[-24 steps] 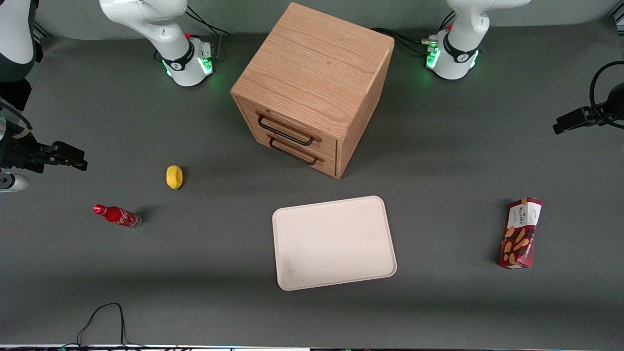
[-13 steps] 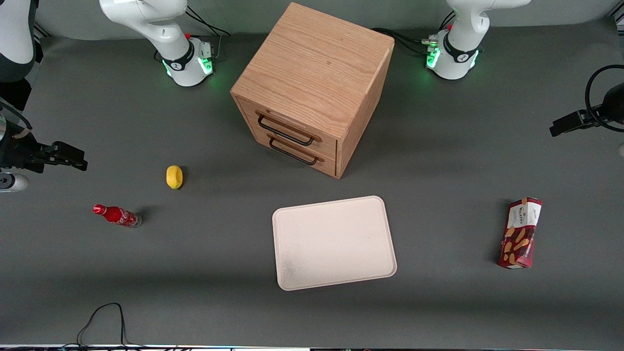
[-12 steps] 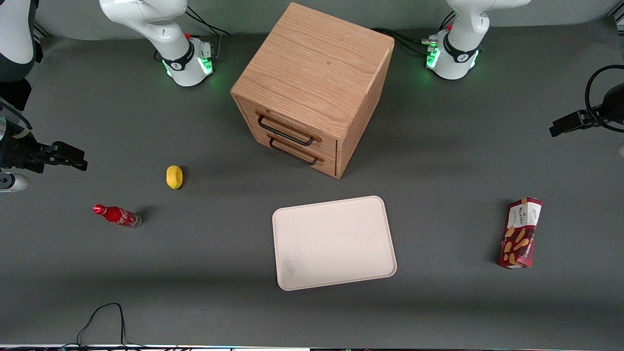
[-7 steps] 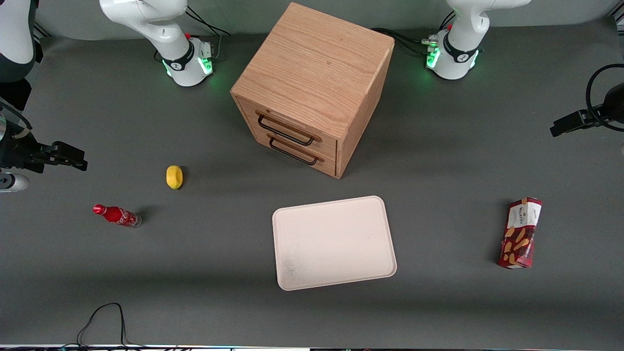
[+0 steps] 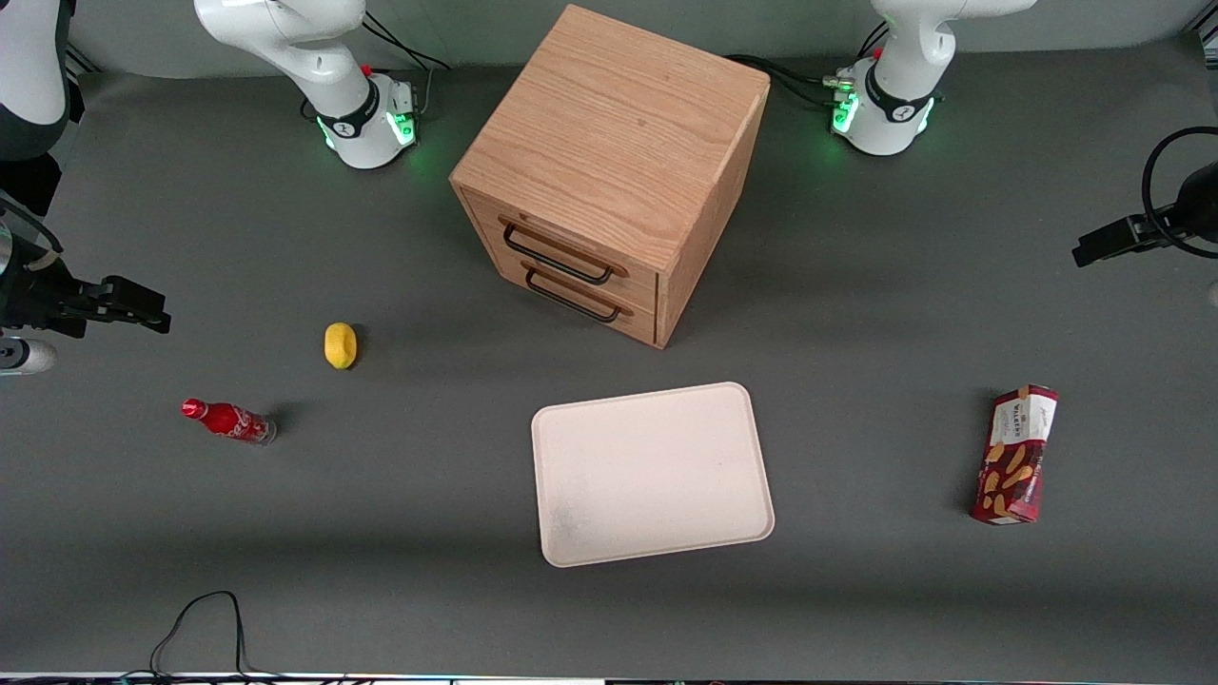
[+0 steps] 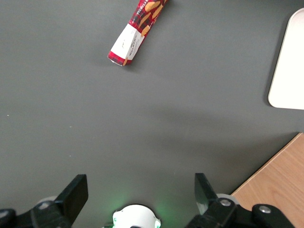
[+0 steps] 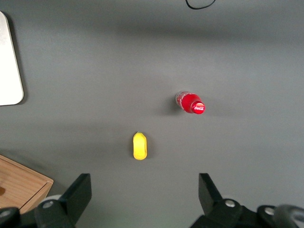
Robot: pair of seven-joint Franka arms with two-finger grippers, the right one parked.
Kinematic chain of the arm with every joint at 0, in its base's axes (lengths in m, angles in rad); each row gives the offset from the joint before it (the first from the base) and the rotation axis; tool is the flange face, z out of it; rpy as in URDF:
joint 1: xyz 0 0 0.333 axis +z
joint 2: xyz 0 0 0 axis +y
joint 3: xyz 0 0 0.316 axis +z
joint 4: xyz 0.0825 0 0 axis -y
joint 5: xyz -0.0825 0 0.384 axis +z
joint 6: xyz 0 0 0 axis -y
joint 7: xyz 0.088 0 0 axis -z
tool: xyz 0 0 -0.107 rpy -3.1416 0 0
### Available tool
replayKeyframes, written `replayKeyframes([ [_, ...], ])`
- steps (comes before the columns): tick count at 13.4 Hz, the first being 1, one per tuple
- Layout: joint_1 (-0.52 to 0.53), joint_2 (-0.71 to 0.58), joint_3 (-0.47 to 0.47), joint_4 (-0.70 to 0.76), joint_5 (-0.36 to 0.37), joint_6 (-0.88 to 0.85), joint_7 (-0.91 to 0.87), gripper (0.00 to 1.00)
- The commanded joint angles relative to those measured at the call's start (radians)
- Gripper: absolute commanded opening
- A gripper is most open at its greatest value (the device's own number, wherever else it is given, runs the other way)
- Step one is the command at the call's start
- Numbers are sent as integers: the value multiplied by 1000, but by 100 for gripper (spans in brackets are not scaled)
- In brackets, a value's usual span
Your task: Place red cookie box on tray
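Bare mat around red cookie box [image 5: 1016,456] (gripper [image 6: 137,194] high)

A dark grey matte tabletop [image 5: 856,314] carries a light oak two-drawer cabinet [image 5: 609,171] — black wire handles [image 5: 557,255], even light.

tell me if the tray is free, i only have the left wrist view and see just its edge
Observer: Nothing lies on the tray; the front view shows its whole surface.
Operator: anything else red i could confuse with the red cookie box
Observer: Yes, a small red soda bottle lies near a yellow lemon, toward the parked arm's end of the table.
Operator: where does the gripper sit
Observer: Open, above the table at the working arm's end, farther from the front camera than the box.
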Motion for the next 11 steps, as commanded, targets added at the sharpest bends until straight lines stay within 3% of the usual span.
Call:
replayKeyframes([
  [1,20,24,11,16,4,-11,69,100],
  [5,50,35,12,19,10,0,95,100],
  [9,159,36,12,23,19,3,292,100],
  [11,165,38,12,26,43,12,358,100],
])
